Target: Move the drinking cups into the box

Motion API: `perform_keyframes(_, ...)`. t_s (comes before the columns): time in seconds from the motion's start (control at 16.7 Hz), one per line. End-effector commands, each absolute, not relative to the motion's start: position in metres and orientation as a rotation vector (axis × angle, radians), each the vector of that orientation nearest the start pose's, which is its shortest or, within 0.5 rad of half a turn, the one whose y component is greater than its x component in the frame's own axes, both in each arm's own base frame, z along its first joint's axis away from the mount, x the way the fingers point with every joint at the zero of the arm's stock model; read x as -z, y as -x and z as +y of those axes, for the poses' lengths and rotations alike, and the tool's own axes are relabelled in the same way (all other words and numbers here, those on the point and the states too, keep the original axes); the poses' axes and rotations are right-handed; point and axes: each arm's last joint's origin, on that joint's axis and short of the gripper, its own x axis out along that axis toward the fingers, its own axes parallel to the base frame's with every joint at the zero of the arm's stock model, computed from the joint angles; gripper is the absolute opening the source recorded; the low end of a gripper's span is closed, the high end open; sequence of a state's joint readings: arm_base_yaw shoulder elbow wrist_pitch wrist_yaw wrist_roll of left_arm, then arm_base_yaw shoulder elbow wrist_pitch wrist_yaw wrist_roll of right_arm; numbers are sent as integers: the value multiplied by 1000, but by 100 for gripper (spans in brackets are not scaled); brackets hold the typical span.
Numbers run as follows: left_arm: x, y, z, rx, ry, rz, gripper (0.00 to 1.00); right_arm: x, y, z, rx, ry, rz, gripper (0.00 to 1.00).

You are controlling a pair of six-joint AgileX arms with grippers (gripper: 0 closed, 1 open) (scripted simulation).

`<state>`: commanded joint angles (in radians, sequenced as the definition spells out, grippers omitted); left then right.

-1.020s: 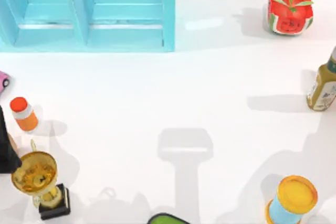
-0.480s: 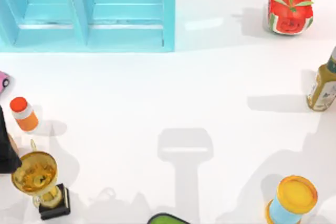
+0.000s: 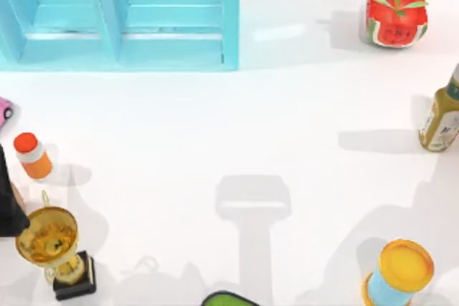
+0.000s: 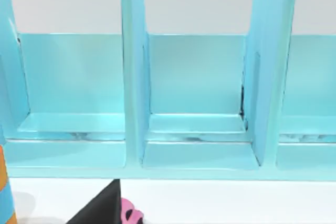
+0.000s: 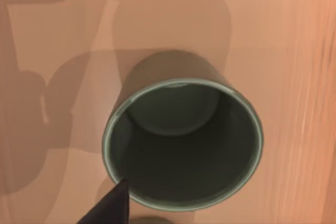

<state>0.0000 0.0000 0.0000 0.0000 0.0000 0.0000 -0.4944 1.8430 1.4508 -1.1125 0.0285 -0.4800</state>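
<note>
One drinking cup (image 5: 182, 140) stands upright, seemingly just below right gripper.

top: overhead, downward | left wrist: faces box (image 4: 199, 93) | right wrist: close over cup (image 5: 184, 140)

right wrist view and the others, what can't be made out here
- Dark grey tapered tumbler, right wrist view: a black end effector finger crosses its near rim; whether the grip is shut cannot be told.
- Large turquoise divided box, top view: cut off by the top edge.
- Green rounded object, top view: cut off by the bottom edge, unidentifiable.
</note>
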Motion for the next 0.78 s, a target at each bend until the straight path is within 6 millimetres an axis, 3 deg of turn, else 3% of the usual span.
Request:
perform_keyframes(0.3,-160,-106,-1,0,0,0,100,-228,-312,-167,57,35,1523,100)
perform_keyframes(0.78,-160,-106,-1,0,0,0,100,-310,-313,-167,55,35,1524,100)
